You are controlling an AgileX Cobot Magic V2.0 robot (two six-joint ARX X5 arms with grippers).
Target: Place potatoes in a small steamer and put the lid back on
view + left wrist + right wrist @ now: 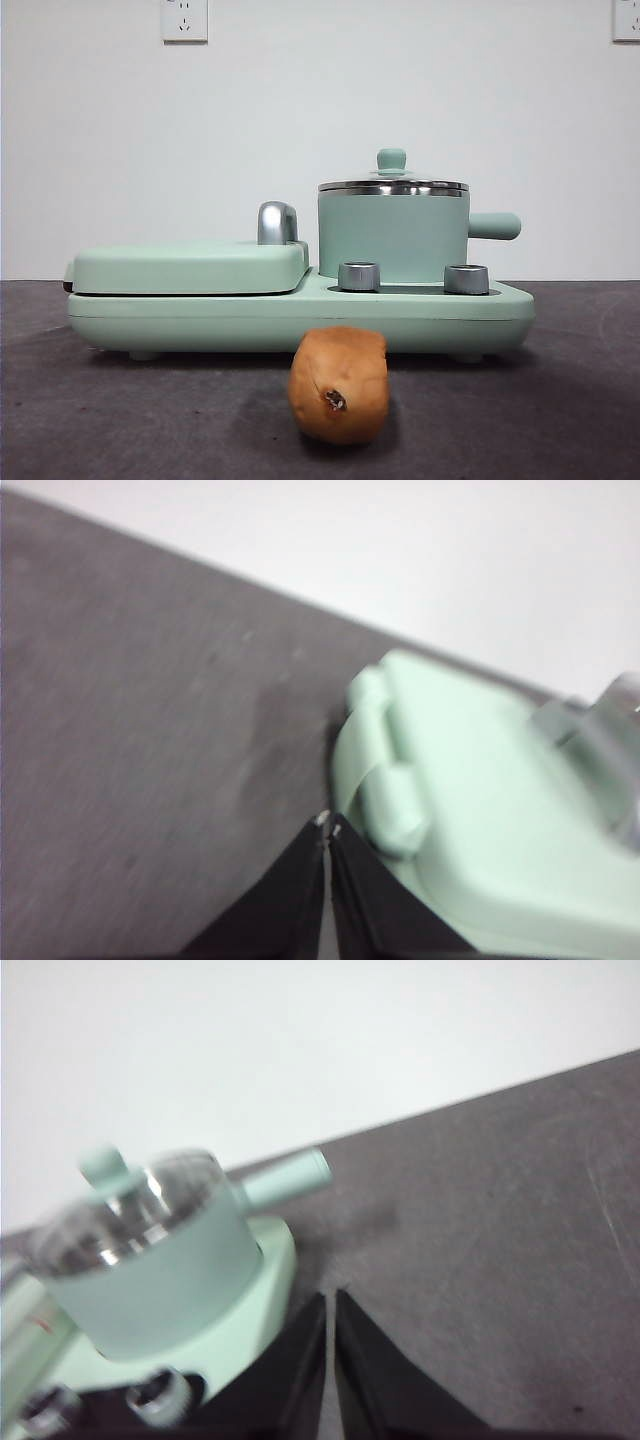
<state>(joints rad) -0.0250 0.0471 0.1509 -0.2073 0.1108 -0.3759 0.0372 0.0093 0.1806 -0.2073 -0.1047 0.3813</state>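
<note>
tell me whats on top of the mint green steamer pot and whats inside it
The glass lid with its mint-green knob sits on the steamer pot. The inside can't be seen: the lid and opaque wall hide it. The potato lies on the table in front.

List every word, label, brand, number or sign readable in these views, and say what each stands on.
None can be read.
The cooker base, small steamer, lid and potato show no print.
The two dials are too small to tell.
Both wrist views are blurred.

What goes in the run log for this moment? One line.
lid on small steamer | potato on table in front | left gripper shut, empty | right gripper shut, empty
</note>
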